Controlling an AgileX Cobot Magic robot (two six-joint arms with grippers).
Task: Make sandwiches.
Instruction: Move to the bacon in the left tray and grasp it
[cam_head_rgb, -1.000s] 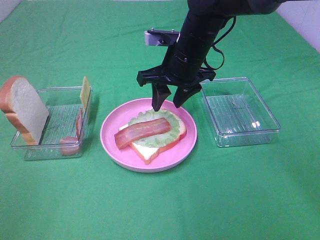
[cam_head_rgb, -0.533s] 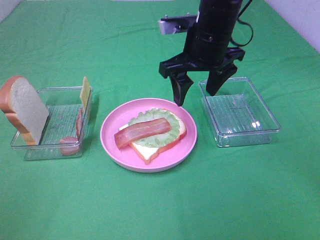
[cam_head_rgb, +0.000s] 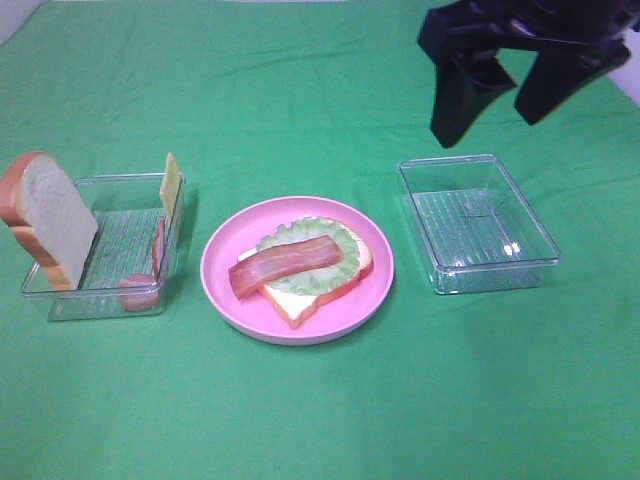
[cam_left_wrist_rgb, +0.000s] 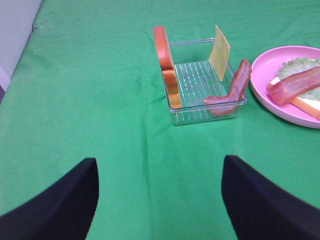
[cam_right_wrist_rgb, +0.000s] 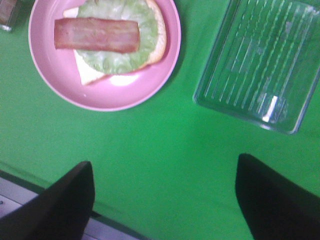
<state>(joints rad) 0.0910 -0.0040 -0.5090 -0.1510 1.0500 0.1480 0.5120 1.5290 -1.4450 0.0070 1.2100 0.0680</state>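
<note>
The sandwich (cam_head_rgb: 300, 268) is half built and lies in the middle of the pink plate (cam_head_rgb: 215, 270): one bread slice (cam_head_rgb: 288, 300) at the bottom, then lettuce (cam_head_rgb: 338, 240), then a bacon strip (cam_head_rgb: 285, 263) across the top. I judge that the bacon step is done and that the closing layers are still missing.

My right claw (cam_head_rgb: 490, 128) hangs high, to the right of the plate and further back. Its jaws are wide apart and hold nothing. My left claw (cam_left_wrist_rgb: 160, 200) is also spread apart and holds nothing, some way to the left of the plate.

In the clear tray (cam_head_rgb: 60, 300) left of the plate I see a second bread slice (cam_head_rgb: 45, 215) leaning at the end away from the plate. A cheese slice (cam_head_rgb: 171, 185) and another bacon piece (cam_head_rgb: 158, 245) stand against the wall nearest the plate.

I think the next move belongs to the left claw. It should go down into this tray and pinch the thin cheese by its upper edge without pushing the tray.
</note>
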